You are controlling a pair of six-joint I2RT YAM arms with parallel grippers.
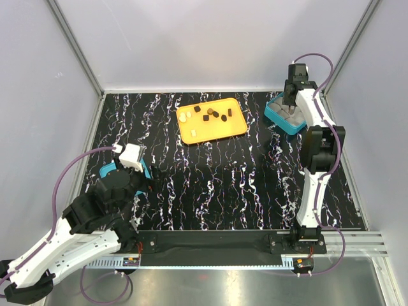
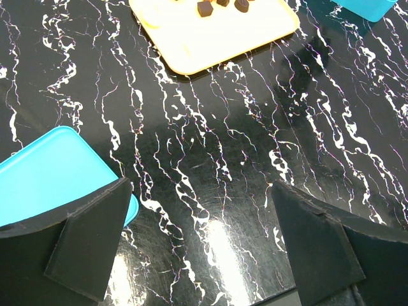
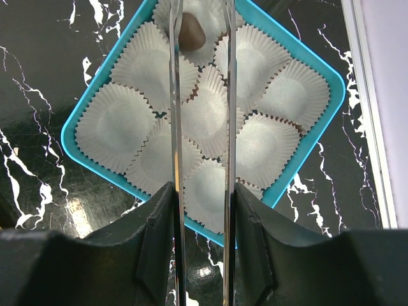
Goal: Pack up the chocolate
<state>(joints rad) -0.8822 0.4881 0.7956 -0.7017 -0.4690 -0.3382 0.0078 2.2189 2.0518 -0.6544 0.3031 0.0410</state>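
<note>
The right gripper [image 3: 201, 16] is hanging over the teal box [image 3: 70, 132]. Its two thin, flat, shiny metal fingers [image 3: 176, 127] are standing apart and parallel, and they are not pressing anything. Between them, near the tips, one brown piece [image 3: 190, 33], rounded and smooth, is lying in a cup. It is sitting closer to one blade than to the other. The box is square with rounded corners and is carrying white pleated paper cups [image 3: 111, 131], packed tightly together.

The rest of the chocolate [image 1: 215, 115], small dark lumps and some cream ovals, is lying on the flat orange tray [image 1: 213, 132], well to the left of this gripper.

The left gripper [image 2: 199, 186] is standing wide open, with nothing between its matte dark, wedge-shaped fingers [image 2: 89, 242]. A smooth flat teal lid [image 2: 51, 172] is lying just beside and under one finger, and the tray is lying far ahead. The glossy black table [image 2: 210, 127] with white veins is carrying everything.
</note>
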